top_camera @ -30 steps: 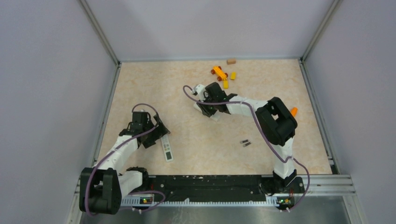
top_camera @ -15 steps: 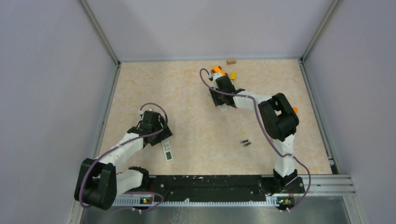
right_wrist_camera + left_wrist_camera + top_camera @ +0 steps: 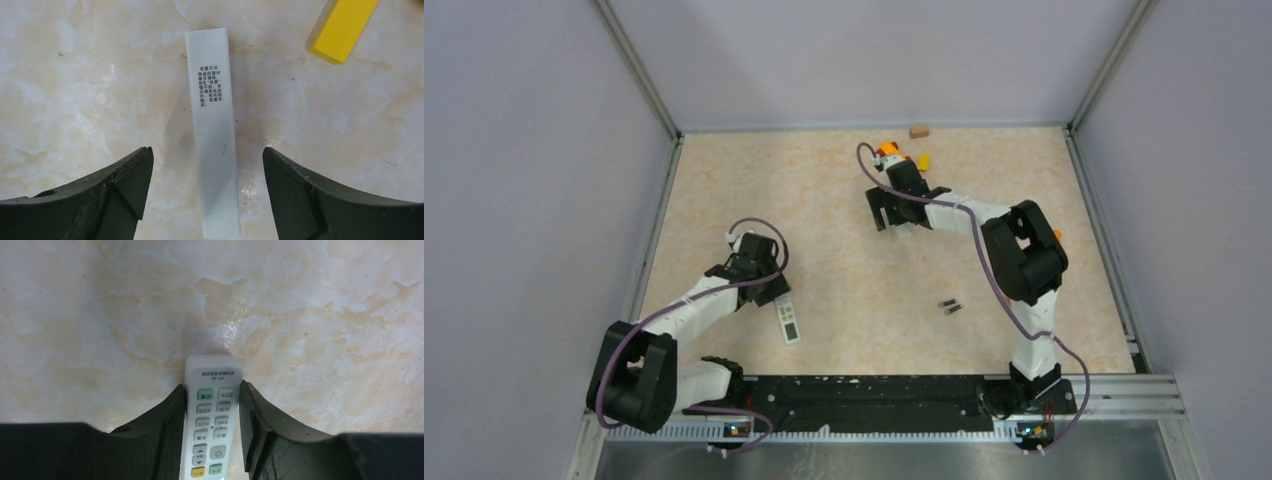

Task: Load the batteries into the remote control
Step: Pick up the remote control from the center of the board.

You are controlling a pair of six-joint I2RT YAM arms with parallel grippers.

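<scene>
The white remote control (image 3: pixel 212 410) lies button side up on the table, near the front left in the top view (image 3: pixel 787 321). My left gripper (image 3: pixel 212 390) is shut on it, its two black fingers pressed against the long sides. The thin white back cover (image 3: pixel 214 130), with small printed text, lies flat on the table. My right gripper (image 3: pixel 206 150) stands open astride the cover, both fingers well clear of it; in the top view it is (image 3: pixel 892 212) at the back centre. Two small dark batteries (image 3: pixel 949 306) lie together right of centre, away from both grippers.
A yellow block (image 3: pixel 345 27) lies just beyond the cover's far end. An orange toy (image 3: pixel 887 150), a yellow piece (image 3: pixel 923 161) and a wooden block (image 3: pixel 919 131) sit near the back wall. Metal rails edge the table on both sides.
My left gripper moved onto the remote and closed on its sides. My right gripper travelled toward the back of the table and opened, leaving the back cover flat between its fingers.
</scene>
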